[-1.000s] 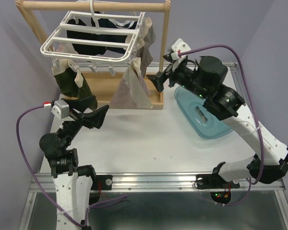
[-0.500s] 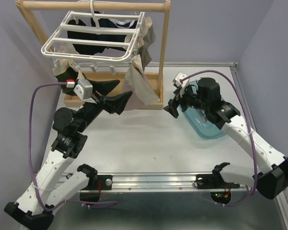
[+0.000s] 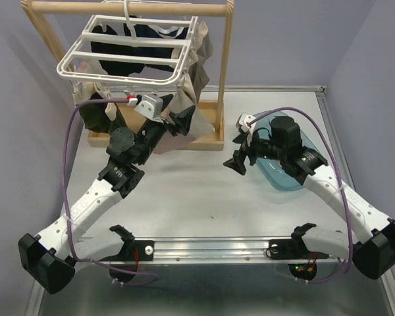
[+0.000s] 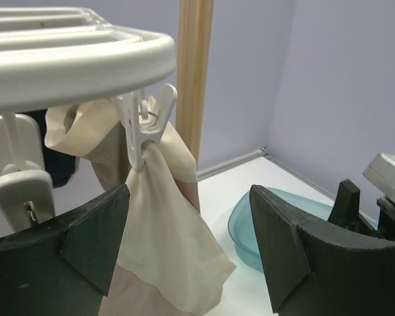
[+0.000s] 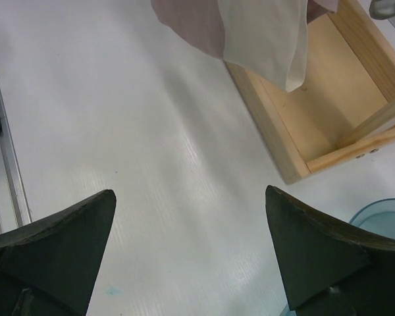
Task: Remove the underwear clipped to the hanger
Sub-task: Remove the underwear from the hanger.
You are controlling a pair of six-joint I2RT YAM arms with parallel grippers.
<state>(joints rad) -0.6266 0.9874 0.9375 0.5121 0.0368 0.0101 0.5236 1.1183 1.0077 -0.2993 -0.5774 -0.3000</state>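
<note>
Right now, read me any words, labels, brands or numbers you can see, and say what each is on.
None can be read in any view.
The hanger, its clip, the cream underwear, the teal tray and the wooden stand show no print.
The small red tag is too small to show any writing.

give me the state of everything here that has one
left gripper, open, facing the cream underwear
right gripper, open, empty, above the table
cream underwear, hanging, clipped to the hanger
clip, shut on the cream underwear
hanger, hung from the wooden rail
</note>
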